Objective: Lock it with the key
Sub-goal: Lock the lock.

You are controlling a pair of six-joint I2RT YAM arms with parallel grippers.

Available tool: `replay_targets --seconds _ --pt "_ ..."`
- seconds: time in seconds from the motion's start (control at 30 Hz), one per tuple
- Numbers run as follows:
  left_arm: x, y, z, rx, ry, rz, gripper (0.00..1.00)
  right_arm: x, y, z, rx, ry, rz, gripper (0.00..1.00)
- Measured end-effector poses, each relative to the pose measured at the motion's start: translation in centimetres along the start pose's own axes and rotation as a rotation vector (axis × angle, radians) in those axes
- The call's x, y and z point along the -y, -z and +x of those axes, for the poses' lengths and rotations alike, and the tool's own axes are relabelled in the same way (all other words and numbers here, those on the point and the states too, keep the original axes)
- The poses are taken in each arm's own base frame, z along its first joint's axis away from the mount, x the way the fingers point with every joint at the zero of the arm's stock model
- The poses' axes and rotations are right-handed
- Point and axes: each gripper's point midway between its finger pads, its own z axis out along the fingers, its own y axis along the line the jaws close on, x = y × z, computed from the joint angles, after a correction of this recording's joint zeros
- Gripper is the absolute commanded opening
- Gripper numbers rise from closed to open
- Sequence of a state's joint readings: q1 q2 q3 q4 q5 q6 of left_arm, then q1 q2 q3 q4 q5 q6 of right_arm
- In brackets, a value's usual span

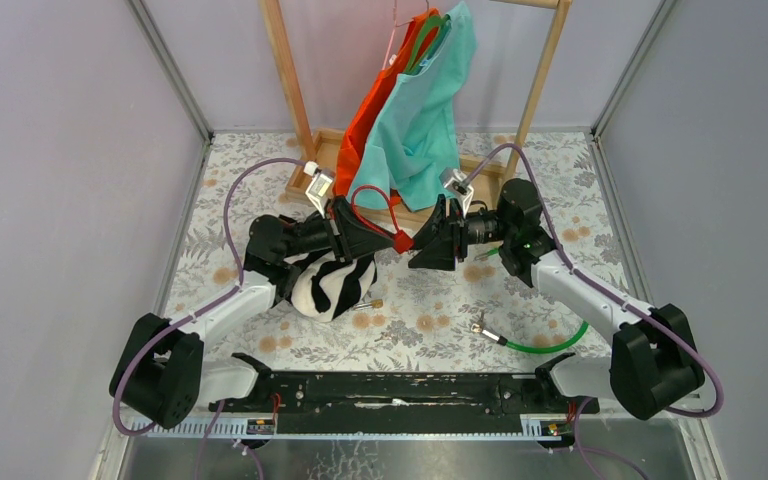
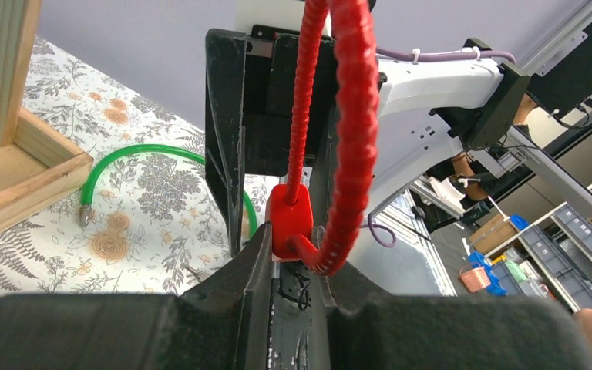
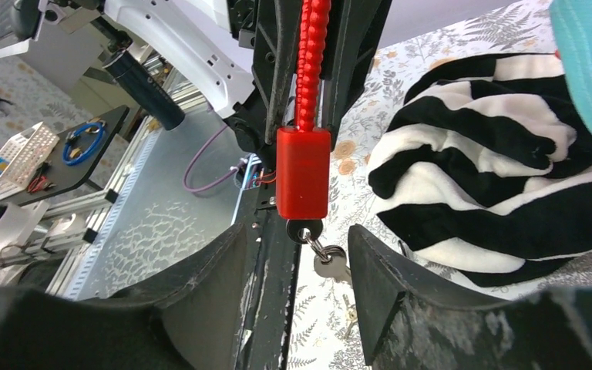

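A red cable lock is held in the air between my two arms. Its red body (image 1: 403, 241) shows in the left wrist view (image 2: 290, 220) and the right wrist view (image 3: 303, 173), with its red coiled cable (image 1: 372, 203) looping up from it. My left gripper (image 1: 385, 238) (image 2: 297, 250) is shut on the lock body. A black-headed key (image 3: 305, 230) sits in the body's underside, and a spare silver key (image 3: 331, 266) hangs from its ring. My right gripper (image 1: 425, 244) (image 3: 301, 258) is open, with one finger on each side of the key and neither gripping it.
A black-and-white striped plush (image 1: 332, 285) lies under my left arm. A green cable lock (image 1: 545, 345) with a key end (image 1: 480, 327) lies on the floral table at the right. A wooden rack (image 1: 290, 80) at the back holds teal (image 1: 425, 110) and orange (image 1: 370, 120) garments.
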State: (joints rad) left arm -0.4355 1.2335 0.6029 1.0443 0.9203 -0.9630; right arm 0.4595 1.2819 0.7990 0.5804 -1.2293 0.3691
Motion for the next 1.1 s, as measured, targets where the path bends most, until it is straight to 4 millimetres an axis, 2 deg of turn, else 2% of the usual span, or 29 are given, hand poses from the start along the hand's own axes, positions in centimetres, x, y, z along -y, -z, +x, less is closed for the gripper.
replay_targets --seconds 0.2,0.7,0.87,1.1 --pt "0.3 0.1 0.1 -0.012 -0.037 0.022 0.0 -0.5 -0.5 0.2 -0.009 -0.01 -0.038 0.49" --pt "0.4 0.1 0.5 -0.029 -0.052 0.033 0.0 -0.4 -0.7 0.2 -0.007 -0.022 -0.054 0.23" --pt "0.0 0.1 0.5 -0.027 -0.034 0.016 0.0 0.2 -0.7 0.6 -0.013 -0.012 -0.03 0.13" --pt "-2.0 0.1 0.6 -0.008 0.051 -0.076 0.0 2.3 -0.8 1.0 -0.044 0.025 0.08 0.02"
